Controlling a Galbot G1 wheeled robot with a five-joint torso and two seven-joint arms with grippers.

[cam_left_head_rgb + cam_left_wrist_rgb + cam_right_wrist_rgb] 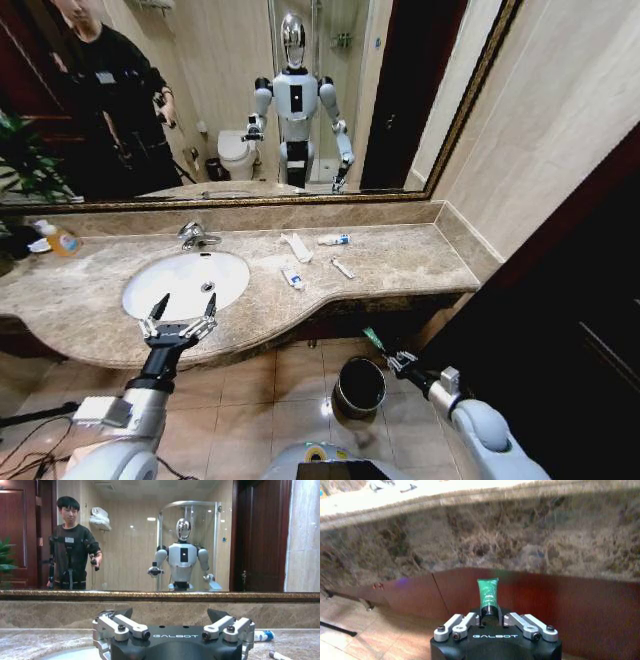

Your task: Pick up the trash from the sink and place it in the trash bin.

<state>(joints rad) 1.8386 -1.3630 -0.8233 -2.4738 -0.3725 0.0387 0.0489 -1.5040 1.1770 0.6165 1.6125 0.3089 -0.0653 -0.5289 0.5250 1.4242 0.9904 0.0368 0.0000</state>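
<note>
Here, from my head camera, my left gripper point(183, 309) hangs with its fingers spread wide apart over the front edge of the white oval sink point(160, 290), holding nothing. The chrome faucet point(196, 236) stands at the back of the basin. To the right of the basin, on the beige-brown marble counter point(400, 262), lie a flat white packet point(297, 246), a white-and-blue tube point(334, 240), a small white-and-blue sachet point(292, 278) and a white stick point(343, 268), all apart from one another. A clear bottle of orange liquid point(60, 239) rests at the far left of the counter. My right gripper point(387, 353) is down below the counter's edge, fingers clamped on a green tube point(374, 339), just beside and slightly above the round dark trash bin point(358, 388) standing on the tiled floor.

From my left wrist, my left gripper's fingers point(120, 624) stand apart before the mirror, with the sink's rim point(70, 654) just beneath. The white-and-blue tube point(263, 635) and one end of the white stick point(281, 655) lie on the counter beyond the far finger.

From my right wrist, the right gripper point(490, 615) has its fingers closed on the base of the green tube point(488, 594), which points straight out toward the counter's dark marble apron point(520, 543) and the reddish-brown panel point(570, 607) beneath it.
</note>
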